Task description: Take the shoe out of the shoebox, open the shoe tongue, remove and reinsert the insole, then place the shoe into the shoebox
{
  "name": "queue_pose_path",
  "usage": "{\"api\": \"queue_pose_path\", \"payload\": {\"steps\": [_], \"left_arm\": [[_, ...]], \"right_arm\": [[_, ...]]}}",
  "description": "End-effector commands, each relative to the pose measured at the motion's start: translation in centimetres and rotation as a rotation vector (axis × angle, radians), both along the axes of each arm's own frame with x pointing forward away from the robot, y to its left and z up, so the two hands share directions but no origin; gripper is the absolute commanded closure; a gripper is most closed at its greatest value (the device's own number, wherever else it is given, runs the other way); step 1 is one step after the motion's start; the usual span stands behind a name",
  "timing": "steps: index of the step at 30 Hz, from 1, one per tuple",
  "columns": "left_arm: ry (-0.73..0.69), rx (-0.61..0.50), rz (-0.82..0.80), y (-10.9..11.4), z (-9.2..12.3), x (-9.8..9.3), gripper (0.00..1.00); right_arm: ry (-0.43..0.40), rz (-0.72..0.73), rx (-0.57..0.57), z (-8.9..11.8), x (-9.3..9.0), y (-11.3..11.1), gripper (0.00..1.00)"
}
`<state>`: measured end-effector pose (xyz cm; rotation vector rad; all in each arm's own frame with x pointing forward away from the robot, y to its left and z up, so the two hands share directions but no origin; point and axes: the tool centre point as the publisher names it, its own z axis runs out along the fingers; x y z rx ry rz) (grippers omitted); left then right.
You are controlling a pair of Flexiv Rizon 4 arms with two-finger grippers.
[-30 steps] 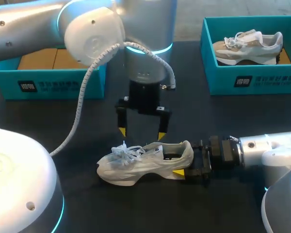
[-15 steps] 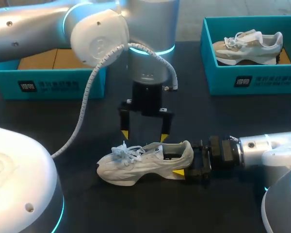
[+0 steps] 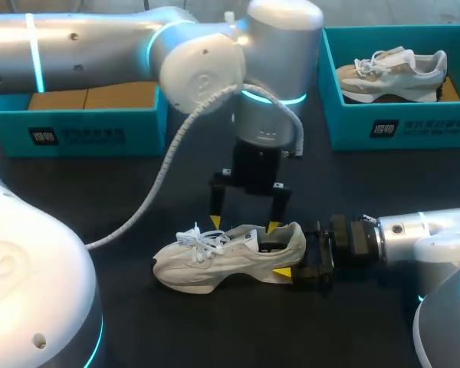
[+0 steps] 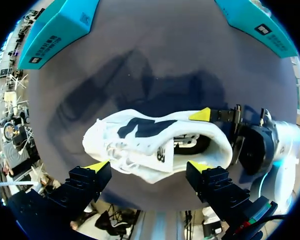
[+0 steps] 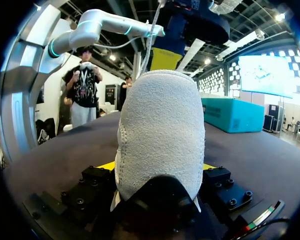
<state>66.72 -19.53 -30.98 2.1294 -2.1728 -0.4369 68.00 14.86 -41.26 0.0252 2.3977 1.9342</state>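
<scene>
Sneaker (image 3: 215, 264): on bench (image 3: 138, 199), toe toward 9 o'clock.
Right pincer (image 3: 293, 254): clenched on its heel.
Left pincer (image 3: 244, 224): released, above sneaker.

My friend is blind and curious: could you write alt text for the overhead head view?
A white shoe lies on a dark table, its heel gripped by the right gripper, while the left gripper hangs open over it. Behind, a teal shoebox holds a second shoe.
</scene>
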Motion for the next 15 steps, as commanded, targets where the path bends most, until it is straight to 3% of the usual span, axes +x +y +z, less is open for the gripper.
{"api": "queue_pose_path", "payload": {"steps": [1, 15], "left_arm": [[0.037, 0.054, 0.005, -1.6, -1.4, 0.7, 0.00], [0.044, 0.121, 0.008, -0.5, -1.9, 0.1, 0.00]], "right_arm": [[-0.001, -0.002, -0.005, 0.0, -0.1, 0.3, 1.00], [-0.001, -0.002, -0.005, 0.0, -0.1, 0.3, 1.00]]}}
